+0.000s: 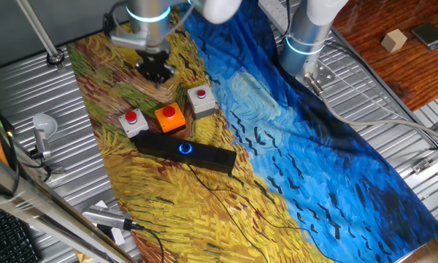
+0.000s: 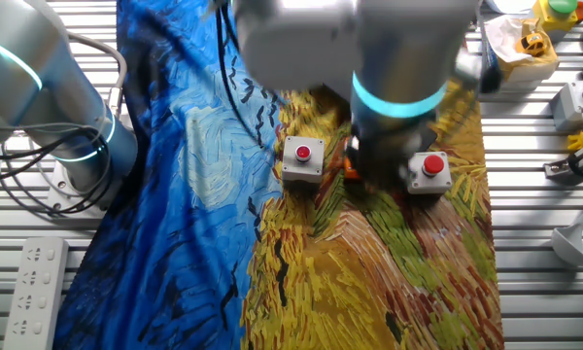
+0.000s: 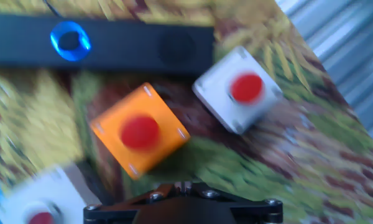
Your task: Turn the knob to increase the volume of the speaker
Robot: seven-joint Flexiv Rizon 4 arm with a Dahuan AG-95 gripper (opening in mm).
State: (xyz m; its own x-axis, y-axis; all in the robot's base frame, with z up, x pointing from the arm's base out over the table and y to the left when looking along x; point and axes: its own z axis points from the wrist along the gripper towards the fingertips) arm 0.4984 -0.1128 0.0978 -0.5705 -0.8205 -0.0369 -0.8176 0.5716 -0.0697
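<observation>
The speaker (image 1: 204, 155) is a long black bar lying on the yellow part of the painted cloth. Its knob (image 1: 185, 149) glows blue at the bar's middle. In the hand view, which is blurred, the speaker (image 3: 143, 45) runs along the top edge with the knob (image 3: 70, 42) at the upper left. My gripper (image 1: 155, 70) hangs above the cloth behind the button boxes, well away from the knob. In the hand view the gripper (image 3: 183, 185) shows its fingertips pressed together with nothing between them. The arm hides the speaker in the other fixed view.
Three red-button boxes stand between gripper and speaker: a grey one (image 1: 133, 122), an orange one (image 1: 170, 117) and another grey one (image 1: 201, 101). In the hand view the orange box (image 3: 140, 130) is nearest. A second arm's base (image 1: 306, 44) stands at the back.
</observation>
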